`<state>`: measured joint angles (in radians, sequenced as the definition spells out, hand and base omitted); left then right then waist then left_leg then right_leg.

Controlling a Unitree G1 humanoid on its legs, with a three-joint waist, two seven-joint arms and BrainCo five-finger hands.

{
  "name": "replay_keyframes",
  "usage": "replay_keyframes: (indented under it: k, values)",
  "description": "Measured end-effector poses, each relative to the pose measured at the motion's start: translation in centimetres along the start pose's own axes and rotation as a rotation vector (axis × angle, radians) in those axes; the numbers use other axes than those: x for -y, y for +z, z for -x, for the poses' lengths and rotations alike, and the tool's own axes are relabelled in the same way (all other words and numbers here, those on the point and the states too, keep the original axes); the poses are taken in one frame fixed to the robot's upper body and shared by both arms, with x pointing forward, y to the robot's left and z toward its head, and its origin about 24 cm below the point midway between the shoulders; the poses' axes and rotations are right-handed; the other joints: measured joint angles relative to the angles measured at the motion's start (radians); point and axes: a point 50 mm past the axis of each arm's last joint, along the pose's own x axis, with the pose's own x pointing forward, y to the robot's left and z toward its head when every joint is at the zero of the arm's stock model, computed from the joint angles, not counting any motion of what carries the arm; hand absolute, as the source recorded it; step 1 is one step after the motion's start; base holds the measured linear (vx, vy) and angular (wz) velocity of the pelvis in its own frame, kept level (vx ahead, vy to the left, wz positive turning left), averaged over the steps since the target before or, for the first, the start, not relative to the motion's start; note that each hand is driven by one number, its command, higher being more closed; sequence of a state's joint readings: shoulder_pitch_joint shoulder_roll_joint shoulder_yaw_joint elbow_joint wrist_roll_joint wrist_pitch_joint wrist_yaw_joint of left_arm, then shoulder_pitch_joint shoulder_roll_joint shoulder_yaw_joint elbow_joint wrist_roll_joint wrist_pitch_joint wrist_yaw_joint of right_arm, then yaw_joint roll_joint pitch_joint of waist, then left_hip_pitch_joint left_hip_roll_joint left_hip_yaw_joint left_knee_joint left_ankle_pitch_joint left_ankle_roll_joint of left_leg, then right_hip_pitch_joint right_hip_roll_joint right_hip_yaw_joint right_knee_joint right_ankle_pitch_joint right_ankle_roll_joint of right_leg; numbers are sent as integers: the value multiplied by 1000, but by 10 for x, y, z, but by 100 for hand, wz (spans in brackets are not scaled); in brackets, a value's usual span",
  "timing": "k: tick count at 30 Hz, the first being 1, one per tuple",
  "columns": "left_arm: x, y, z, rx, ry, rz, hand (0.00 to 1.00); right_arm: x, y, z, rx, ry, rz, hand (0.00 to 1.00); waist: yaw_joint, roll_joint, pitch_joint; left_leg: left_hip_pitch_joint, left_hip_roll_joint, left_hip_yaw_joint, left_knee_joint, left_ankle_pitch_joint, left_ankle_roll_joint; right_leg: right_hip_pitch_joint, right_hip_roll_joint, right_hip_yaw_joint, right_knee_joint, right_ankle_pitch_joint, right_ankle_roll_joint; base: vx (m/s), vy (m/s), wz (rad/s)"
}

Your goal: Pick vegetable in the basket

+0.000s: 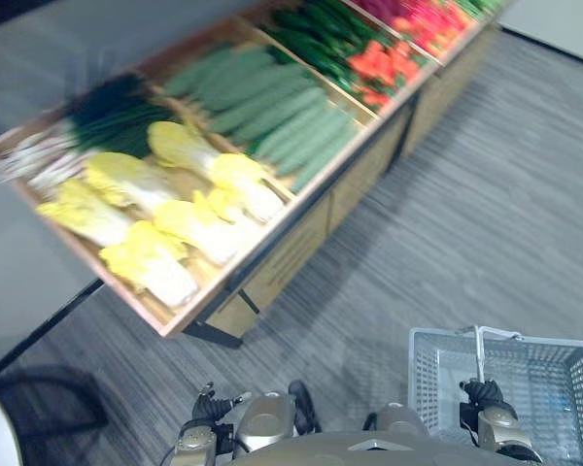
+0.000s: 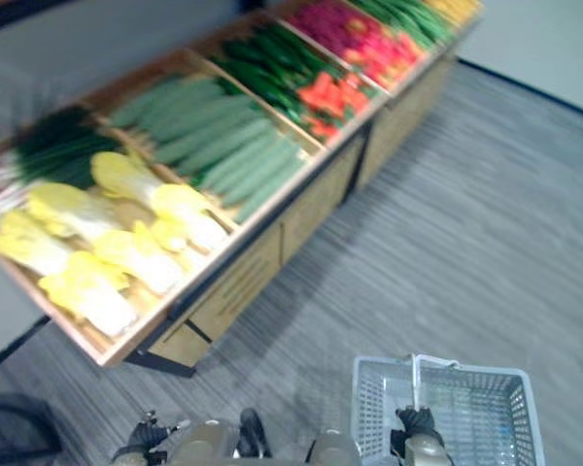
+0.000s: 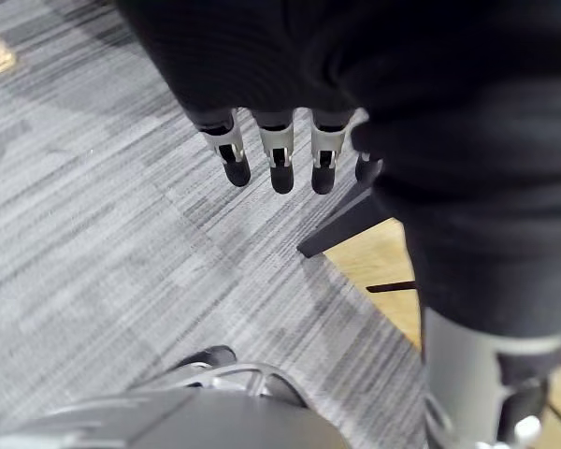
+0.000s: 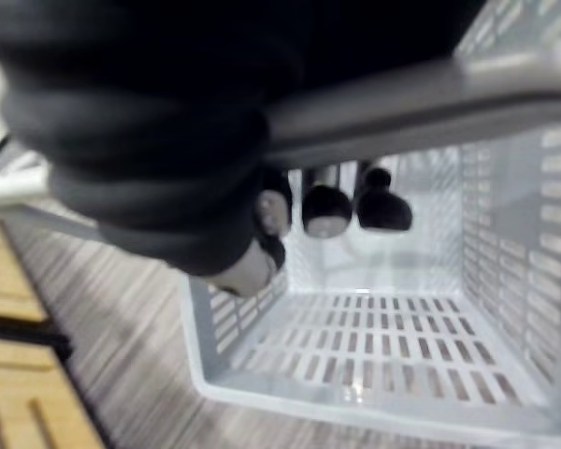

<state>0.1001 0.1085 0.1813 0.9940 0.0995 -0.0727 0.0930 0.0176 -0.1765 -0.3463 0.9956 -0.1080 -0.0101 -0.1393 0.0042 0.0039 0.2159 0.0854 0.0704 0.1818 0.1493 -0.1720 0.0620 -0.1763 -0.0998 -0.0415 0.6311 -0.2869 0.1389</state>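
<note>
Right robot hand (image 4: 329,208): grasping basket (image 1: 437,374) handle (image 4: 430,98)
Left robot hand (image 3: 279,154): released, over floor (image 1: 447,243)
Cabbages (image 1: 136,184): in wooden stand (image 1: 272,267)

The right hand (image 4: 159,131) curls its dark-tipped fingers (image 4: 327,210) round the grey basket handle (image 4: 430,98). The pale slotted plastic basket (image 4: 519,234) opens beneath them, above striped grey carpet floor (image 4: 122,374) beside wooden panels (image 4: 19,412).

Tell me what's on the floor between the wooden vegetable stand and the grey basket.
Nothing: in the left eye view, the grey carpet between the stand and the basket is bare.
</note>
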Motion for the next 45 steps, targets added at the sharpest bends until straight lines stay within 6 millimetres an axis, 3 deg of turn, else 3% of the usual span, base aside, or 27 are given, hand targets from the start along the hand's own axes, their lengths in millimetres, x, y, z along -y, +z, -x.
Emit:
replay_keyframes:
  k: [1, 2, 3, 4, 5, 7, 8, 10, 12, 14, 17, 21, 25, 28, 32, 37, 40, 45]
  values:
    - [-2, 2, -1, 11, 5, -4, 0, 4, -4, 1, -6, -15, -21, 100, -9, -8, -4, 1, -1, -47, -8, -1, -31, -9, 6, 122, -134, 14, 18, 494, -489, 259]
    - [-9, 8, -2, 35, 22, -20, 0, 9, -15, 3, -39, -41, -58, 100, -13, -49, -18, 2, -24, -91, -10, -29, -90, -6, -25, 234, -327, 163, 44, 408, -453, 183]
    - [-17, 12, -3, 49, 43, -25, 0, 6, -21, 5, -65, -41, -74, 100, 4, -99, -18, 0, -45, -106, -2, -39, -106, -24, -50, 257, -372, 231, 35, 424, -561, 131]
    - [-9, 10, -2, 34, 36, 13, 0, 10, -18, 2, -64, -51, -65, 100, 36, -45, -9, -5, 8, -131, 20, -44, -136, -28, -15, 214, -308, 196, 10, 280, -418, 78]
    - [-2, 10, -1, 38, 22, 34, 0, 18, -13, 0, -45, -85, -77, 100, 38, -17, -27, -36, 38, -121, 29, -34, -150, -18, -4, 170, -343, 176, -18, 243, -345, 79]
    - [8, 17, -2, 53, 1, 54, 0, 30, -5, -2, -19, -115, -82, 100, 24, 32, -29, -50, 80, -38, 23, 6, -173, 28, -5, 82, -384, 178, -32, 192, -215, 112]
    - [9, 21, -3, 68, 6, 69, 0, 33, -5, -3, -26, -125, -85, 100, 17, 40, -33, -44, 100, 75, 3, 52, -180, 61, -8, 44, -412, 179, -40, 198, -256, 124]
    - [4, 23, -4, 71, 40, 95, 0, 29, -10, -2, -52, -122, -104, 100, 15, 42, -32, -14, 114, 192, -45, 102, -183, 112, -3, -8, -458, 185, -50, 143, -189, 70]
    - [0, 24, -4, 72, 76, 145, 0, 27, -18, 0, -85, -131, -177, 100, 9, 51, -39, 26, 113, 191, -128, 149, -191, 151, 7, -40, -497, 191, -59, 83, -79, 34]
    - [-3, 28, -4, 85, 94, 183, 0, 22, -25, 2, -121, -130, -216, 100, 2, 50, -39, 36, 112, 187, -153, 158, -189, 171, 8, -63, -516, 193, -61, 36, -17, 30]
    - [-17, 50, -3, 174, 166, 294, 0, 11, -47, 9, -207, -120, -288, 100, -14, 48, -56, 45, 107, 153, -186, 159, -190, 213, 6, -114, -560, 203, -57, 30, 17, 44]
    - [-60, 106, 10, 422, 335, 326, 0, -1, -53, 13, -228, -103, -300, 100, -7, 43, -73, 55, 92, 136, -215, 160, -188, 240, -3, -137, -604, 233, -49, -18, 51, 16]
    - [-119, 179, 55, 795, 590, 332, 0, -1, -60, 17, -235, -108, -252, 100, 13, 31, -87, 55, 75, 137, -220, 162, -181, 260, -16, -141, -653, 273, -42, -87, 49, 0]
    - [-131, 202, 77, 936, 660, 349, 0, 5, -61, 18, -220, -128, -239, 100, 12, 36, -90, 55, 69, 142, -223, 166, -172, 266, -19, -140, -672, 291, -42, -94, 15, -2]
    - [-123, 228, 98, 1096, 653, 355, 0, 11, -63, 20, -204, -141, -222, 100, 10, 49, -105, 60, 67, 163, -234, 173, -164, 273, -15, -128, -710, 319, -45, -76, -7, -12]
    - [-86, 257, 102, 1194, 509, 138, 0, 10, -61, 19, -194, -125, -200, 100, -7, 52, -106, 73, 73, 191, -236, 174, -166, 272, -6, -104, -725, 333, -49, -44, -14, -17]
    - [-51, 268, 96, 1202, 408, -102, 0, 10, -58, 19, -184, -114, -182, 100, -27, 52, -106, 74, 73, 209, -236, 173, -167, 266, -5, -84, -726, 338, -48, 19, 0, -17]
    - [-27, 262, 74, 1103, 375, -347, 0, 6, -48, 15, -158, -101, -172, 100, -52, 56, -99, 70, 72, 249, -236, 166, -174, 236, -1, -45, -725, 344, -44, 14, -1, -24]
